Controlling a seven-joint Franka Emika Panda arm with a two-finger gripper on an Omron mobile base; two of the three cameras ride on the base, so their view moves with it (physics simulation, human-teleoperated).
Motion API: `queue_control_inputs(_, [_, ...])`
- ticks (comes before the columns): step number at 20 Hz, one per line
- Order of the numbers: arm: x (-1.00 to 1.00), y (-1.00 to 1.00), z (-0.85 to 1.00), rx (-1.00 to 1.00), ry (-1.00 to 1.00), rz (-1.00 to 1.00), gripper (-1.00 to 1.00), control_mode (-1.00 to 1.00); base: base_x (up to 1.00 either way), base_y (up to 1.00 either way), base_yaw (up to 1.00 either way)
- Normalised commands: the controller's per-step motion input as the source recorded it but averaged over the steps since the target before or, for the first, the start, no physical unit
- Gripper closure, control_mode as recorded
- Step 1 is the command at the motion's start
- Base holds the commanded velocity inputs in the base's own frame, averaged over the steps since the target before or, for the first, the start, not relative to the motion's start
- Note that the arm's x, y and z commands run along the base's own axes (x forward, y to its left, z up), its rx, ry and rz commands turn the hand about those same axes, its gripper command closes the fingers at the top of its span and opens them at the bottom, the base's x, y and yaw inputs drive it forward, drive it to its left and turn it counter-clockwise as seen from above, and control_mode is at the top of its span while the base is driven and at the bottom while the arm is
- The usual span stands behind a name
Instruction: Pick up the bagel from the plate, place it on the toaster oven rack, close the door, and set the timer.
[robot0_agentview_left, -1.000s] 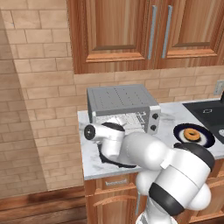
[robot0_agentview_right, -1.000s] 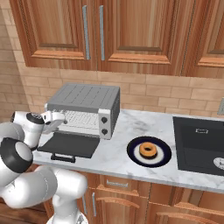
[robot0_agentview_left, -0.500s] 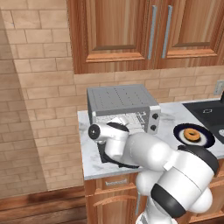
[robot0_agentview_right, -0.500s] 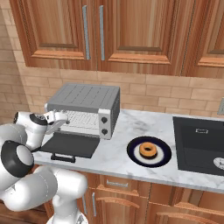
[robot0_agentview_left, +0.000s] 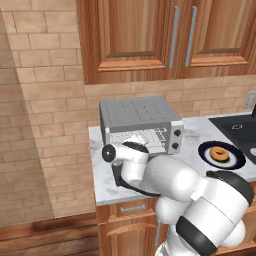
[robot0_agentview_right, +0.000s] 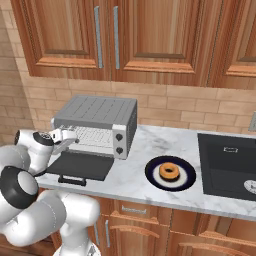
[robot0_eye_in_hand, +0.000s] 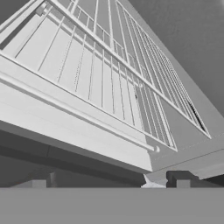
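The bagel, a small golden-brown ring, lies on the dark plate on the counter, right of the toaster oven. The oven's door is folded down flat, its black handle toward the counter's front edge. My gripper is at the left of the oven mouth, open and empty, well left of the bagel. In the hand view the toaster oven rack is very close, its thin bars running away from the fingertips.
A black sink is set into the marble counter right of the plate. Wooden cabinets hang above, and a brick wall closes the left side. My white arm covers the counter in front of the oven.
The arm has shifted only slightly at the oven mouth. The gripper stays open, and the bagel and plate have not moved.
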Motion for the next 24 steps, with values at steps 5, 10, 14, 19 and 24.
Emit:
queue_control_inputs(5, [0.00,0.00,0.04,0.00,0.00,0.00,-1.00,-1.00,0.00,0.00,0.00])
queue_control_inputs(10, [0.00,0.00,0.18,0.00,0.00,0.00,-1.00,-1.00,0.00,0.00,0.00])
queue_control_inputs(14, [0.03,0.00,0.15,0.01,0.00,0.00,-1.00,-1.00,0.00,0.00,0.00])
queue_control_inputs(19, [0.28,0.00,0.00,0.00,0.00,0.01,-1.00,-1.00,0.00,0.00,0.00])
queue_control_inputs(24, [0.28,0.00,-0.01,0.00,0.00,0.02,-1.00,-1.00,0.00,0.00,0.00])
